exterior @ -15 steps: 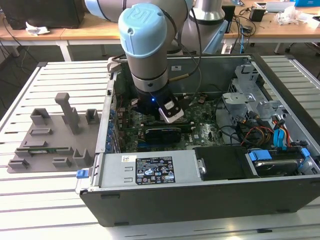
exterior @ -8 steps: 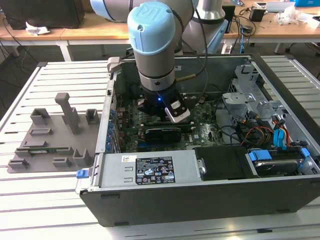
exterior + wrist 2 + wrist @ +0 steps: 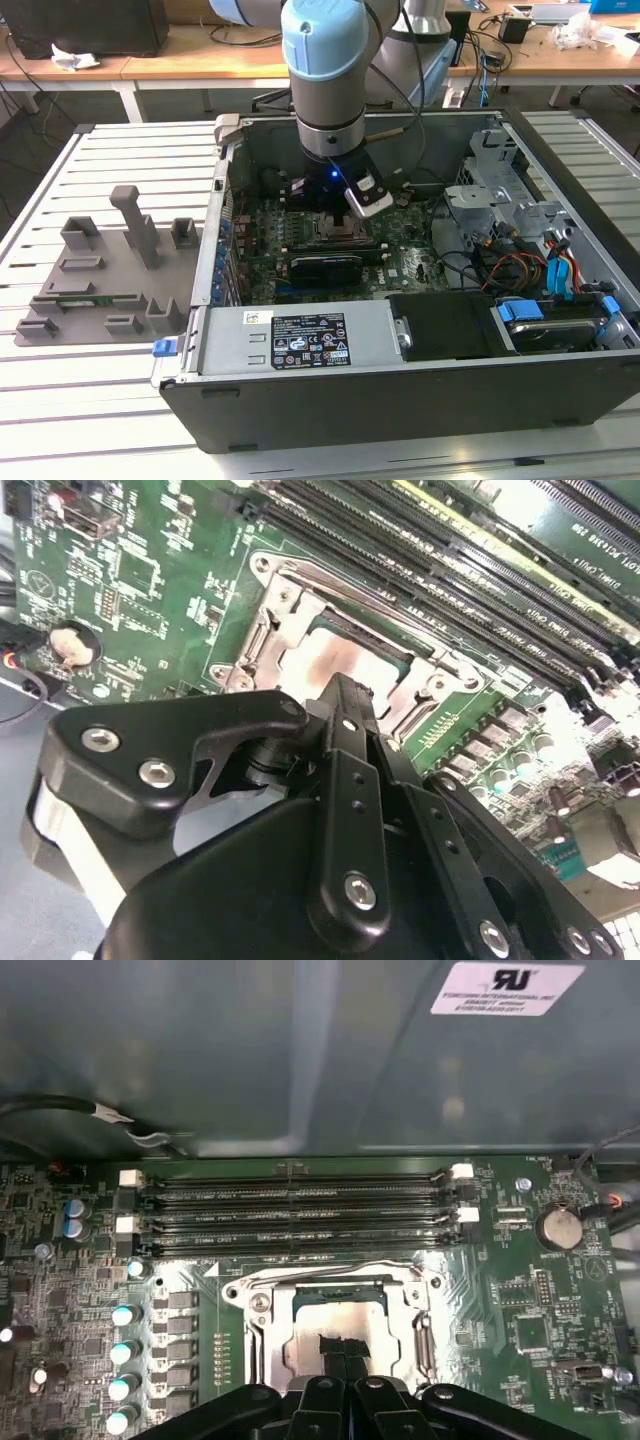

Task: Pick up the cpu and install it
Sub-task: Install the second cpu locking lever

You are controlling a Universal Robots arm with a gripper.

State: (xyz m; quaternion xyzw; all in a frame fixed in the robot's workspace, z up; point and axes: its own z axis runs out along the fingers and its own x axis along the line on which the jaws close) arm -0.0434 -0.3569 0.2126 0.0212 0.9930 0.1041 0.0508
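Silvery-grey and faintly smudged, the cpu (image 3: pixel 335 1328) is lying flat inside the socket (image 3: pixel 262 1332) on the green motherboard (image 3: pixel 520 1290), framed by the socket's bright stamped-metal bracket. In both wrist views the black pincer (image 3: pixel 338 1348) is reaching down onto the middle of the chip; its two slim fingertips (image 3: pixel 328 1346) are sitting together on the plate with no gap showing between them, so the pincer is reading as closed, tips pressed to the metal rather than wrapped around its edges. In the second wrist view the linkage bars, matte black with round steel screws, are converging to a point just over the cpu (image 3: pixel 335 660).

Judging by this, the picking part looks done and the seating step is in hand: the chip seems to be resting in its recess, with the pincer either pressing it home or about to let go. Any further move would call for a straight, gentle touch, since the plate is smooth and the contacts beneath are delicate.

In the exterior view the grey arm (image 3: pixel 330 70) is standing over the open computer case (image 3: pixel 400 390), which is lying near the middle of the slatted tabletop (image 3: pixel 110 400). Long dark memory slots (image 3: pixel 300 1210) are running beside the socket, and a grey plastic fixture (image 3: pixel 105 270) is sitting toward the tabletop's edge at the exterior view's left.
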